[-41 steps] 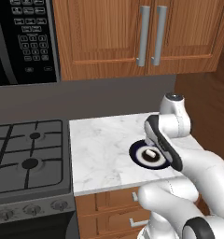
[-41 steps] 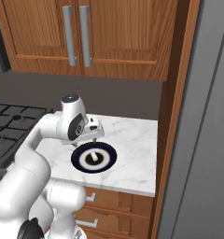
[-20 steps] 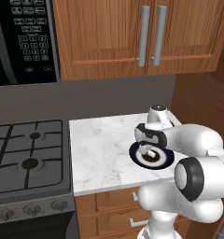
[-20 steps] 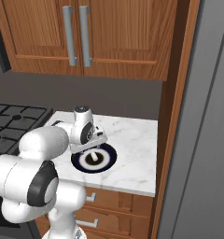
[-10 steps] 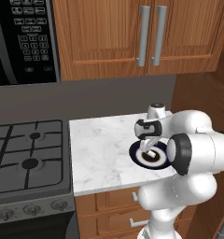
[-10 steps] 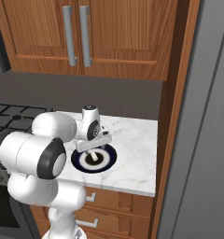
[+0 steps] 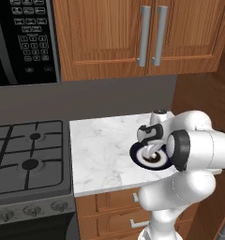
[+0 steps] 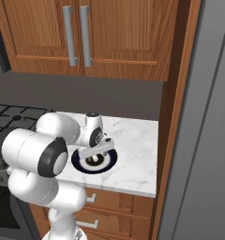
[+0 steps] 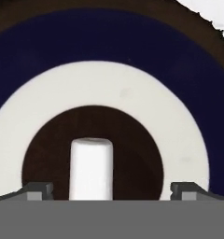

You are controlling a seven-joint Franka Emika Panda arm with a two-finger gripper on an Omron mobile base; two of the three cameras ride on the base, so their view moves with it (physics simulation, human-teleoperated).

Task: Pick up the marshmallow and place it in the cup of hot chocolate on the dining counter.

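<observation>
The marshmallow (image 9: 91, 170), a small white cylinder, lies on the dark brown centre of a round dark blue plate (image 9: 48, 42) with a white ring. My gripper (image 9: 111, 189) hangs straight above it, open, one fingertip on each side of the marshmallow and neither touching it. In the base views the hand (image 7: 151, 136) points down over the plate (image 7: 138, 156), and the gripper (image 8: 93, 155) hovers just above the plate (image 8: 78, 162). The cup of hot chocolate and the dining counter are out of view.
The plate sits on a small white marble counter (image 7: 102, 150) over wooden drawers. A gas stove (image 7: 25, 154) is to its left and a tall wooden panel (image 8: 173, 140) to its right. Wooden cabinets (image 7: 142, 33) hang above and a black microwave (image 7: 20, 37) is at upper left.
The arm has folded forward, its elbow swinging up and forward, and the hand has settled a little lower over the plate. The jaws stay open and the marshmallow has not moved.
</observation>
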